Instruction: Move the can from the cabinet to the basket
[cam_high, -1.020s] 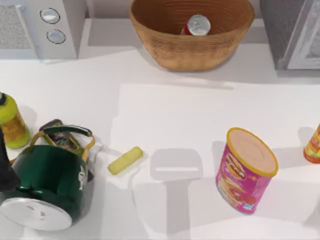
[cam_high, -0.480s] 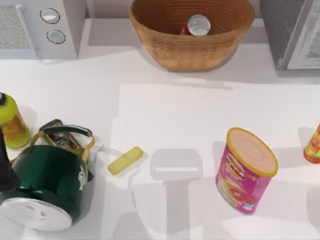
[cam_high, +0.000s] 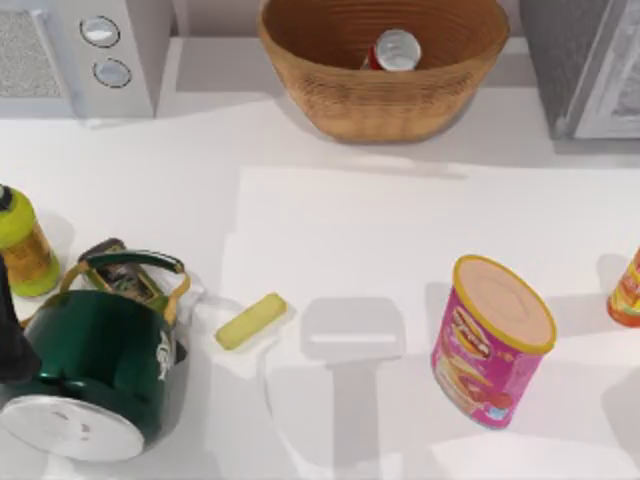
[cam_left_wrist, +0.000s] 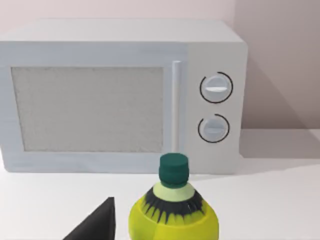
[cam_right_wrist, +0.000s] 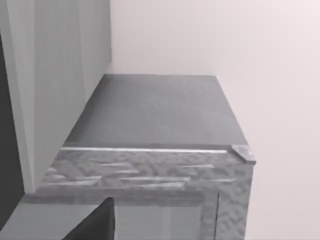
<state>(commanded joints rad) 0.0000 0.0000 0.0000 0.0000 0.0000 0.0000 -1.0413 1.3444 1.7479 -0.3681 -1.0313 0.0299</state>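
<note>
Can lies in the basket, far centre of the counter; nothing left to move.
Cabinet far right, so the right arm is nearer; how either arm's jaws stand, I cannot tell.

Woven wicker basket, rough and matt; can with shiny metal top; glossy green kettle; smooth glossy white tabletop; textured grey cabinet.
</note>
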